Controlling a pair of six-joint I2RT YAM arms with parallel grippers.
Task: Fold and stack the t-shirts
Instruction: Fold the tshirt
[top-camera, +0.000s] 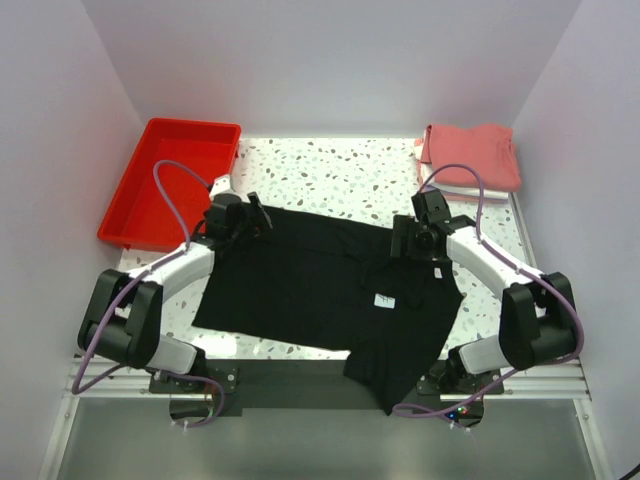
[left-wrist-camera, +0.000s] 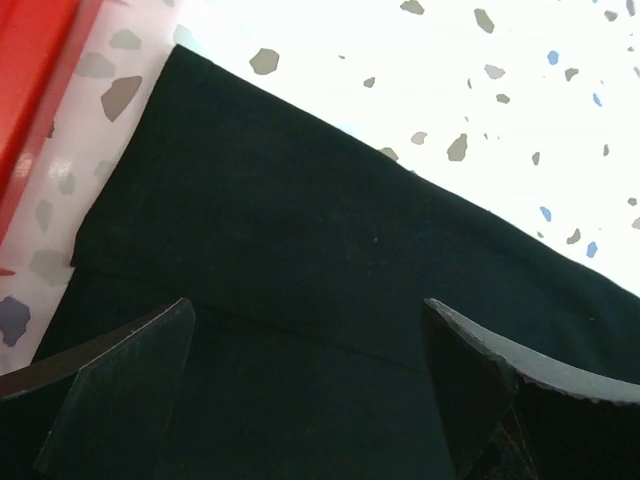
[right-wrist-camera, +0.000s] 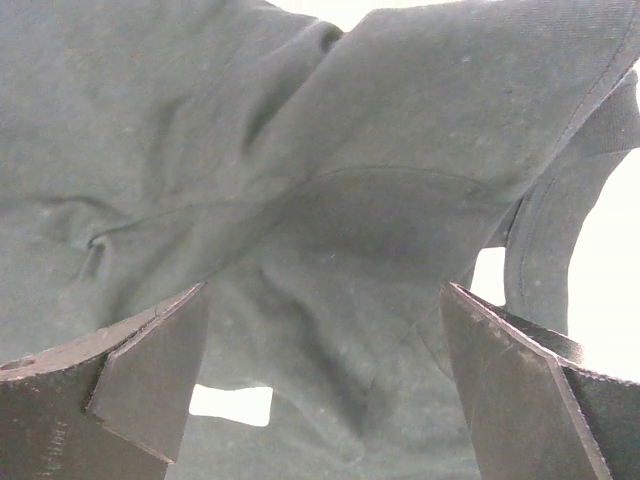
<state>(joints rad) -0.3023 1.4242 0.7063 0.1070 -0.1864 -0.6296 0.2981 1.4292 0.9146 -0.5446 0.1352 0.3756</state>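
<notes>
**Black t-shirt** (top-camera: 300, 285): laid open across the speckled table (top-camera: 330, 170), with one end draped over the near edge and the white neck label (top-camera: 385, 299) exposed.

**Left gripper** (left-wrist-camera: 308, 310): held wide apart above the shirt's far-left corner, near the red tray (top-camera: 170, 180).

**Right gripper** (right-wrist-camera: 325, 295): likewise spread wide, over rumpled black cloth by the collar.

**Salmon-red t-shirt** (top-camera: 470, 155): folded and stacked on a white t-shirt (top-camera: 460, 191) at the far right corner.

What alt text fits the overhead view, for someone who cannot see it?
A black t-shirt lies spread on a speckled table between a robot's left arm and right arm, part drooping over the near edge. A red tray sits far left; a folded salmon-red t-shirt far right.
</notes>
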